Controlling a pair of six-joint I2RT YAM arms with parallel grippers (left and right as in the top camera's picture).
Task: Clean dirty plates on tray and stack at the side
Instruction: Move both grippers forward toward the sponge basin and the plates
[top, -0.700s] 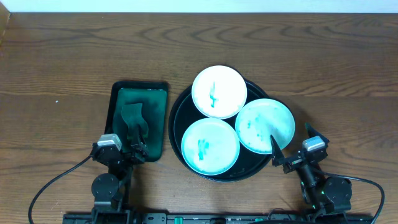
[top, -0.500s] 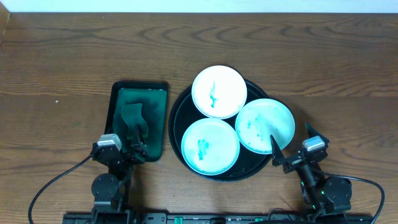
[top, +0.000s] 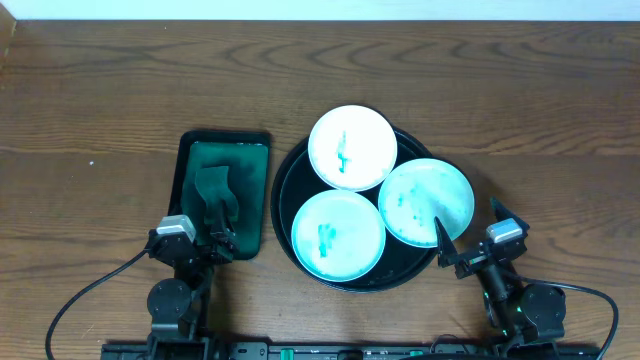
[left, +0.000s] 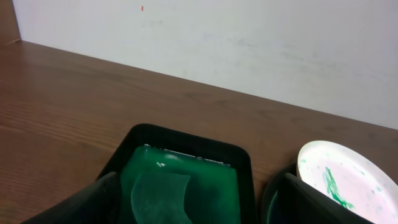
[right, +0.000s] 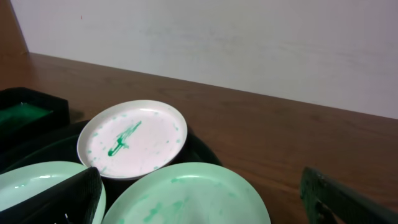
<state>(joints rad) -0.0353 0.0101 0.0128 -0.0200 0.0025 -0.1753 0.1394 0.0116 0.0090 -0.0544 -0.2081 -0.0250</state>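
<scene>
The round black tray (top: 283, 195) sits mid-table and carries three dirty plates. The far plate (top: 352, 147) is white with a green smear. Both the right plate (top: 426, 202) and the near plate (top: 338, 236) are tinted teal. My right gripper (top: 470, 225) stands open at the near right edge of the right plate (right: 193, 196), one finger over its rim and nothing held. The far plate (right: 132, 138) lies beyond it. Over the near end of the dark green tray, my left gripper (top: 200, 243) hangs open and empty, apart from the plates.
A dark green rectangular tray (top: 185, 170) lies left of the black tray, with a folded green cloth (top: 213, 190) in it. From the left wrist I see the cloth (left: 158, 196) between my fingers. Bare wooden tabletop (top: 540, 130) stretches right and far.
</scene>
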